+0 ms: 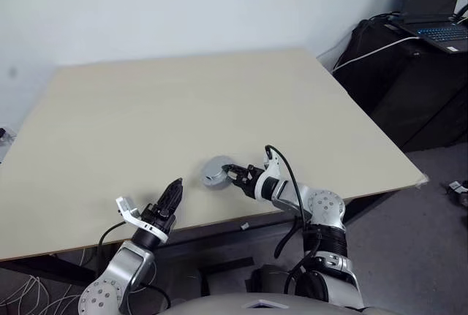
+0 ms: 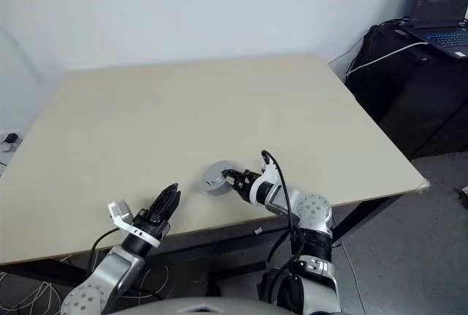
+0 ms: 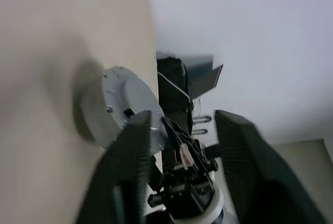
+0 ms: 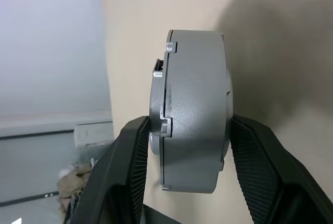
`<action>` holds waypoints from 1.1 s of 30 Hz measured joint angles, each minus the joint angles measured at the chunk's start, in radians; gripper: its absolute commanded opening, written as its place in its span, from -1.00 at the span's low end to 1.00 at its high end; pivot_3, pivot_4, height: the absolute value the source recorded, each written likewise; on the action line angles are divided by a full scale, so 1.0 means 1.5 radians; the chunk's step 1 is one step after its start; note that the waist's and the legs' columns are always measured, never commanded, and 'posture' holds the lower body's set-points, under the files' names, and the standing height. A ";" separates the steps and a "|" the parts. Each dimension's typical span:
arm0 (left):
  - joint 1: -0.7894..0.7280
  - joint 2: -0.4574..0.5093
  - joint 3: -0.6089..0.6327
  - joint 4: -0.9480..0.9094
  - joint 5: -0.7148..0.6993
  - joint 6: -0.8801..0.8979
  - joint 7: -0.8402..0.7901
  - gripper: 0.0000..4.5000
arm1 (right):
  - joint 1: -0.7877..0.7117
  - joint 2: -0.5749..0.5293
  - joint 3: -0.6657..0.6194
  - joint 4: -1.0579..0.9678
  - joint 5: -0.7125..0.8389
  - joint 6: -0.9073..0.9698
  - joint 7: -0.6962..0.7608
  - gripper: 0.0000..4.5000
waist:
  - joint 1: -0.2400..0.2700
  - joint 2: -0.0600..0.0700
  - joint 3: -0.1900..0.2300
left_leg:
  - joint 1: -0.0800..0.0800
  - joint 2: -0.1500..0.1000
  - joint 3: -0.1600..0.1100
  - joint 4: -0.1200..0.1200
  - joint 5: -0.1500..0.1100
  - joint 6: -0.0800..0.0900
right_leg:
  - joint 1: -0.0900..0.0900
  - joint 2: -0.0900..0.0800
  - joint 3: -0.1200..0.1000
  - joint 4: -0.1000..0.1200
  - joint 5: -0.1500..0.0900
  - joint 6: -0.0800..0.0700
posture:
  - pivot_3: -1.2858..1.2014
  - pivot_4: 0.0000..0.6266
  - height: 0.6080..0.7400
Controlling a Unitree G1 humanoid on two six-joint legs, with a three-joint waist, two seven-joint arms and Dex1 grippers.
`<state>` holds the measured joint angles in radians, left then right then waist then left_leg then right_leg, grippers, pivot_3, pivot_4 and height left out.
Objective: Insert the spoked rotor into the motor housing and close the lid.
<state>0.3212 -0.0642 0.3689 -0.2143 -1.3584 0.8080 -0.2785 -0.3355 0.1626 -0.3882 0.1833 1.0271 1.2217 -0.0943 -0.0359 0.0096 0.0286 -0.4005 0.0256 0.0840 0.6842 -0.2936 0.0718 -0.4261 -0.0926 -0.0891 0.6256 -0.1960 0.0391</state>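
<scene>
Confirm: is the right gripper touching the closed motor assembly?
Touching. In the right wrist view both fingers press the grey motor assembly from opposite sides.

We take this for a lab or office workroom: a plain pale tabletop [image 1: 183,103] stands against a bare white wall [image 1: 183,8]. To the right of the tabletop, an open laptop [image 1: 435,8] showing code sits on black cases [image 1: 409,88], with loose cables [image 1: 365,55] and grey carpet [image 1: 424,256].
</scene>
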 measured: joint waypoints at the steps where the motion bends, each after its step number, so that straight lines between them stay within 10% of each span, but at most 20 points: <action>1: 0.002 0.000 -0.003 0.002 -0.013 -0.003 0.006 0.58 | -0.001 0.000 0.005 -0.001 0.007 -0.001 -0.001 -0.07 | 0.000 0.000 0.000 | 0.000 0.000 0.000 0.000 0.000 0.000 | 0.000 0.000 0.000 0.000 0.000 0.000 | 0.03 -1.00 1.00; 4: 0.008 -0.001 -0.017 0.012 -0.047 -0.002 0.023 0.98 | -0.005 0.001 0.014 -0.006 0.027 -0.001 -0.008 -0.07 | 0.000 0.000 0.000 | 0.000 0.000 0.000 0.000 0.000 0.000 | 0.000 0.000 0.000 0.000 0.000 0.000 | 0.03 -1.00 1.00; 33: -0.002 0.001 -0.062 0.090 -0.129 -0.053 -0.033 0.98 | -0.017 0.003 0.111 -0.050 0.191 0.007 -0.095 -0.07 | 0.000 0.000 0.000 | 0.000 0.000 0.001 0.000 0.000 0.000 | 0.000 0.000 0.000 0.000 0.001 -0.002 | 0.03 -1.00 1.00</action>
<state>0.3187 -0.0627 0.2753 -0.0793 -1.5515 0.7284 -0.3277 -0.3613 0.1673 -0.2212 0.1086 1.3140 1.2325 -0.2374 -0.0360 0.0090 0.0287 -0.4006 0.0257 0.0852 0.6843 -0.2936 0.0719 -0.4261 -0.0921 -0.0883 0.6256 -0.1943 0.0366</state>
